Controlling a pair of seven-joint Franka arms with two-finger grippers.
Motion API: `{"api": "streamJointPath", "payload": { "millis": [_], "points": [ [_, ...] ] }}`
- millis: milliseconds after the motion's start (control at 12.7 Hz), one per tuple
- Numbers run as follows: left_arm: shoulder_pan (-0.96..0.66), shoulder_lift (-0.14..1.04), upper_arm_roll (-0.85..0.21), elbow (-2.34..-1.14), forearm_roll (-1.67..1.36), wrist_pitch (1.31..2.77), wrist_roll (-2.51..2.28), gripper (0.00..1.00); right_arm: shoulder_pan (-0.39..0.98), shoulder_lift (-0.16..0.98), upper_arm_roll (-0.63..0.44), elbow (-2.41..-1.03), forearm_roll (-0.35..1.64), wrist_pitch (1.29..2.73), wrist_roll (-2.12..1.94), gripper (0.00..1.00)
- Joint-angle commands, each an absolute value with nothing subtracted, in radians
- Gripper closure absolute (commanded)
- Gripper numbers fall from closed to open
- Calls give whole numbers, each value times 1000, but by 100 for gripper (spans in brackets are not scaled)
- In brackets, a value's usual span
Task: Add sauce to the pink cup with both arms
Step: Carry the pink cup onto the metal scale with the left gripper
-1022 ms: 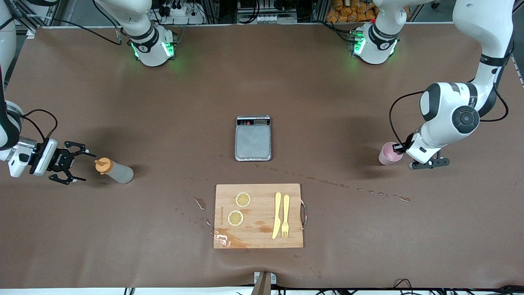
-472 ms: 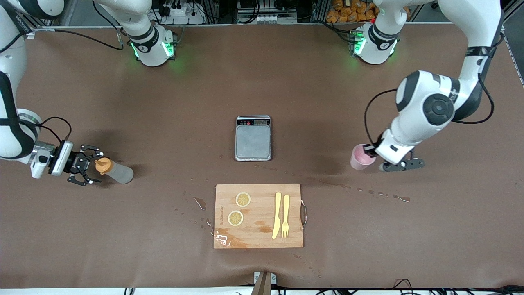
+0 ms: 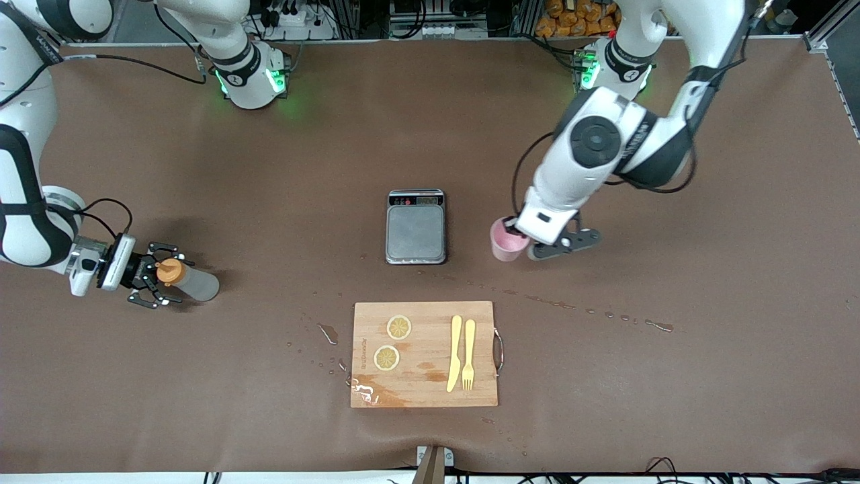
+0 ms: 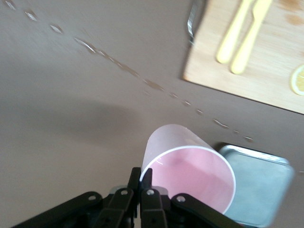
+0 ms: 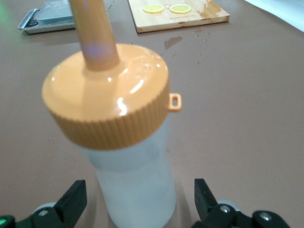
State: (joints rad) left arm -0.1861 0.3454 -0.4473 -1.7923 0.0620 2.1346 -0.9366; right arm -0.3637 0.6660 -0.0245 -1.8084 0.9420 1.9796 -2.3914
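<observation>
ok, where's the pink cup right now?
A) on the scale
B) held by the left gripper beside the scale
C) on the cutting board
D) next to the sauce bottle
B: the left gripper is shut on the rim of the pink cup, just beside the scale.

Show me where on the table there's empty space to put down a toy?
Bare table lies between the arms' bases and the scale, and between the sauce bottle and the cutting board. It is crowded beside the scale, where the left end effector holds the pink cup. The right end effector sits open around the bottle's cap.
</observation>
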Motion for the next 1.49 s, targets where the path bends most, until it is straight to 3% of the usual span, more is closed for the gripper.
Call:
{"api": "streamJointPath", "payload": {
  "millis": [0, 157, 236, 314, 393, 472, 865, 1258, 1415],
  "points": [
    [-288, 446, -442, -1668, 77, 2108, -1095, 100, -350, 660, -29, -1835, 971, 1980, -2416, 0],
    [-363, 498, -437, -1629, 84, 2109, -1181, 100, -350, 660, -29, -1836, 971, 1976, -2416, 0],
    [-385, 521, -436, -1609, 86, 2109, -1221, 100, -351, 658, -29, -1835, 971, 1973, -2416, 11],
    [-396, 544, -436, -1588, 87, 2109, -1247, 100, -351, 658, -29, -1835, 971, 1964, -2416, 42],
    [-426, 563, -434, -1579, 87, 2109, -1262, 100, -354, 658, -31, -1835, 971, 1960, -2415, 62],
    [-454, 583, -427, -1560, 87, 2112, -1267, 100, -356, 657, -31, -1835, 969, 1957, -2408, 75],
    [-573, 649, -336, -1494, 87, 2121, -1305, 100, -348, 609, -34, -1790, 898, 1936, -2298, 76],
    [-607, 684, -307, -1477, 86, 2143, -1308, 100, -276, 580, -31, -1541, 533, 1758, -2028, 80],
    [-607, 693, -307, -1477, 86, 2166, -1308, 100, -197, 528, -29, -1506, 396, 1726, -1932, 80]
  ]
}}
